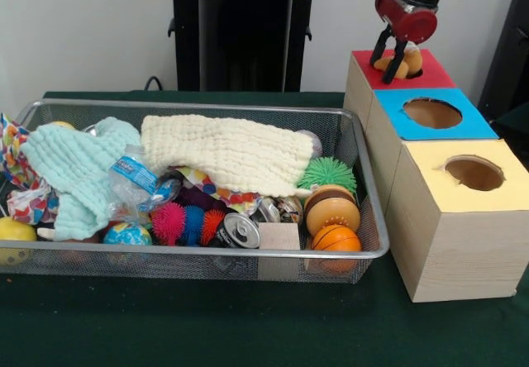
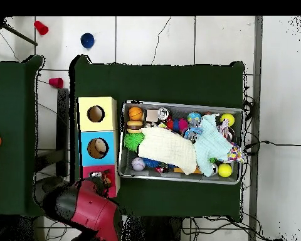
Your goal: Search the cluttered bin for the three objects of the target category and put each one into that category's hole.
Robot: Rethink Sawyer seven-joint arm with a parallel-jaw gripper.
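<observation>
My gripper [image 1: 390, 63] hangs over the red-topped box [image 1: 438, 76] at the far right, its black fingers open at a tan plush toy [image 1: 412, 57] in that box's hole. The blue-topped box's hole [image 1: 432, 112] is one box nearer the camera. In the overhead view a tan thing [image 2: 100, 147] lies inside the blue box's hole. The wire mesh bin [image 1: 207, 106] stands left of the boxes, full of clutter. No other plush toy shows in the bin; the cloths hide much of it.
The bin holds a cream knitted cloth [image 1: 227, 152], a mint cloth [image 1: 78, 164], a green spiky ball [image 1: 328, 171], a burger toy [image 1: 331, 207], a small basketball [image 1: 335, 238], cans, pink spiky balls and a water bottle. The yellow-topped box [image 1: 488, 197] is nearest the camera.
</observation>
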